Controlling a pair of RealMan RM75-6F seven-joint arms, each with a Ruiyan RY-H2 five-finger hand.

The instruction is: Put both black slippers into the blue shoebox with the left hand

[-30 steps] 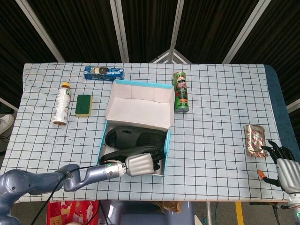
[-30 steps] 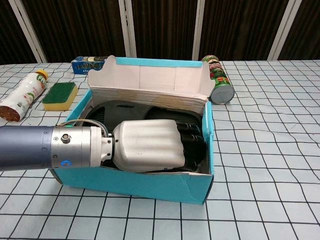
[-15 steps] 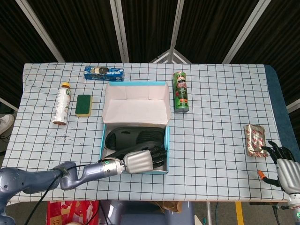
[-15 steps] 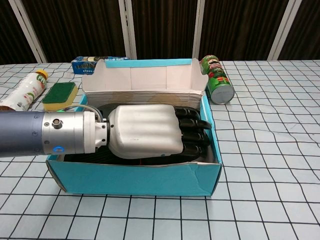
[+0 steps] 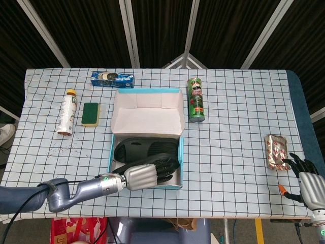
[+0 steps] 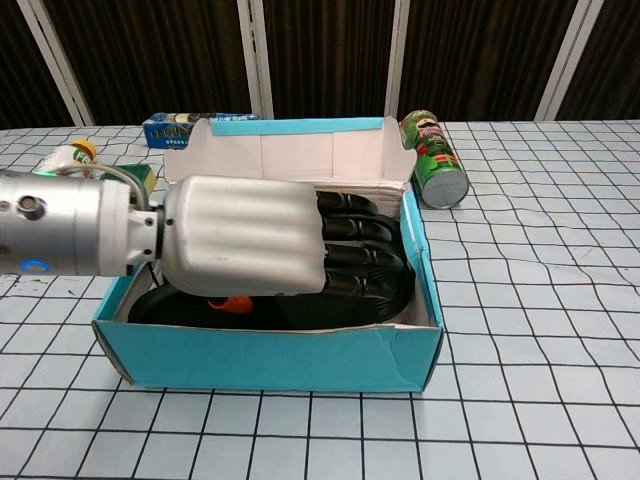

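The blue shoebox stands open at the table's front middle, its white lid raised at the back. Both black slippers lie inside it, one behind the other. My left hand hovers over the box's near-left part, above the front slipper, its dark fingers stretched over it and holding nothing. Much of the front slipper is hidden by the hand. My right hand hovers over the table's front right corner, fingers apart and empty.
A green chips can lies right of the box. A bottle, a green sponge and a blue biscuit pack sit at the back left. A foil packet lies by the right hand.
My left hand has lifted off the front slipper and drawn back toward the box's near-left edge, empty. The box, skewed a second ago, now sits square. The right hand has not moved.
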